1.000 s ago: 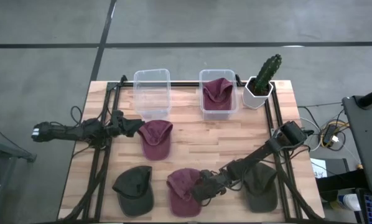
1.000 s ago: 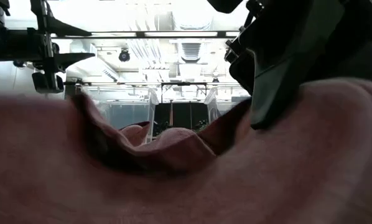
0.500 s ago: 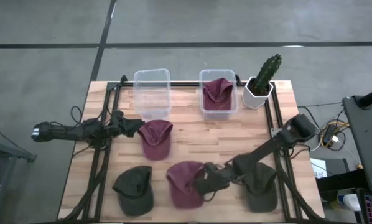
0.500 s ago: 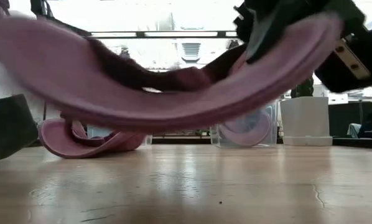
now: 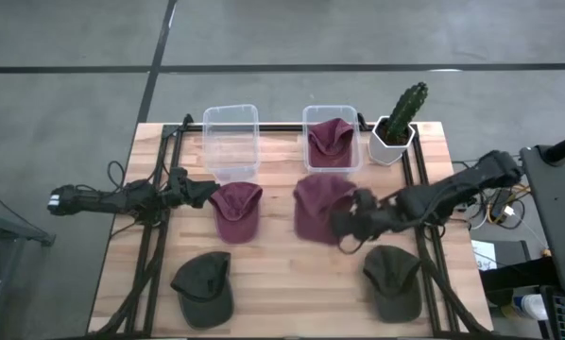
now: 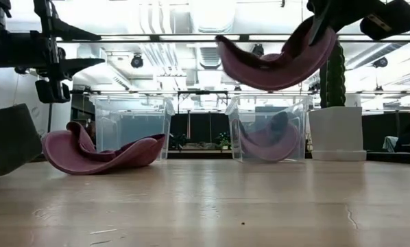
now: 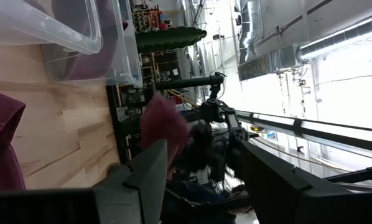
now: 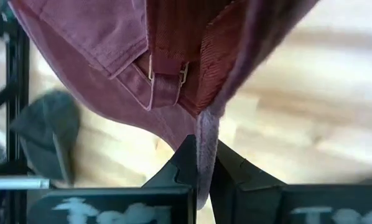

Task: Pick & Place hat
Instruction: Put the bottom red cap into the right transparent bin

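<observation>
The right gripper point(image 5: 350, 223) has lifted a maroon hat point(image 5: 317, 208) off the front of the counter point(image 5: 282, 283), where it lay a second ago between the two dark hats, and now holds it in the air near the middle, short of the right bin point(image 5: 332, 142). Its fingers are clamped shut on the fabric at the back strap, as the right wrist view shows. In the low view the hat point(image 6: 277, 58) hangs well above the wood, higher than the bin rims. That bin already holds one maroon hat, so the carry looks bound there; the pick is done and the place remains. The left gripper point(image 5: 207, 192) waits beside another maroon hat point(image 5: 236, 210) near the empty left bin point(image 5: 231, 142), its fingers spread and holding nothing.
</observation>
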Controlling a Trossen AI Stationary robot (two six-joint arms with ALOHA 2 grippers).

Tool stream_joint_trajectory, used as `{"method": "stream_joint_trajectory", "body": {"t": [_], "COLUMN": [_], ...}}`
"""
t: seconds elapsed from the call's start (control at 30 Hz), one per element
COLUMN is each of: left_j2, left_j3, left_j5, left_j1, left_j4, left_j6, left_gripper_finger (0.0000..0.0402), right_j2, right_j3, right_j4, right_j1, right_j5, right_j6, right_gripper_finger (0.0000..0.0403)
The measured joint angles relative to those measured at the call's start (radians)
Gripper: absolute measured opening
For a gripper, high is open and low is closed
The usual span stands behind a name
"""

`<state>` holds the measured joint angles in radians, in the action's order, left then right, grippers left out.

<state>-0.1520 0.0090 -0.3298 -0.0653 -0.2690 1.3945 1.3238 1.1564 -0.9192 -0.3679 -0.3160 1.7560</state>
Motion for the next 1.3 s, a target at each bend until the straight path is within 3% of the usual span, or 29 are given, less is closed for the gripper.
{"method": "stream_joint_trajectory", "body": {"t": [0.33,0.53,0.83,1.3], "left_j2": [0.000,0.000,0.000,0.000], "left_j3": [0.000,0.000,0.000,0.000], "left_j5": [0.000,0.000,0.000,0.001], "left_j1": [0.000,0.000,0.000,0.000], "left_j4": [0.000,0.000,0.001,0.001], "left_j6": [0.001,0.001,0.001,0.001], "left_gripper_finger": [0.0193,0.0193,0.0193,0.0193], "right_j2": [-0.064,-0.023,0.033,-0.042], "right_j3": [0.000,-0.001,-0.001,0.008], "right_j4": [-0.064,-0.036,0.033,0.028], "right_j1": [0.119,0.106,0.088,0.308], "right_j5": [0.031,0.126,0.157,0.167], "right_j6": [-0.126,-0.118,-0.116,-0.335], "right_gripper_finger": [0.0013,0.0013,0.0013,0.0013]}}
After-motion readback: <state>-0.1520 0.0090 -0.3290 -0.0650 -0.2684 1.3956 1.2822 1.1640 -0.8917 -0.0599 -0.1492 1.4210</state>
